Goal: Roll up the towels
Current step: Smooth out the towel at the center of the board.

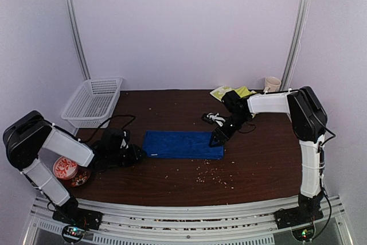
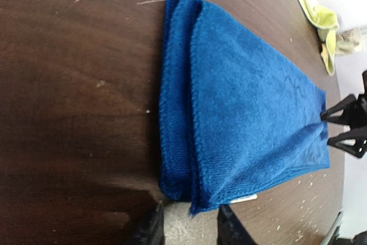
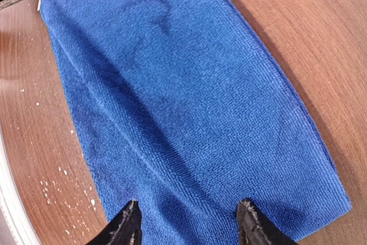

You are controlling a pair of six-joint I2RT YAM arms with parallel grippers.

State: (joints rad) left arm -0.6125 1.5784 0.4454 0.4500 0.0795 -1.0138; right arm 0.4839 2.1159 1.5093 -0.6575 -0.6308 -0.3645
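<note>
Right wrist view: right gripper half open, straddling the blue towel's end.

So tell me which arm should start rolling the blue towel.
Right, probably. The right pincer straddles the blue towel at its short end, with cloth lying between its fingers. The left pincer sits open at only a corner of the other end.

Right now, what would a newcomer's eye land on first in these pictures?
The blue towel, folded flat in the middle of the table, with the left pincer open at its left end and the right pincer open over its right end. Then the yellow-green towel crumpled at the far edge beside a cup, and the white basket at far left.
</note>
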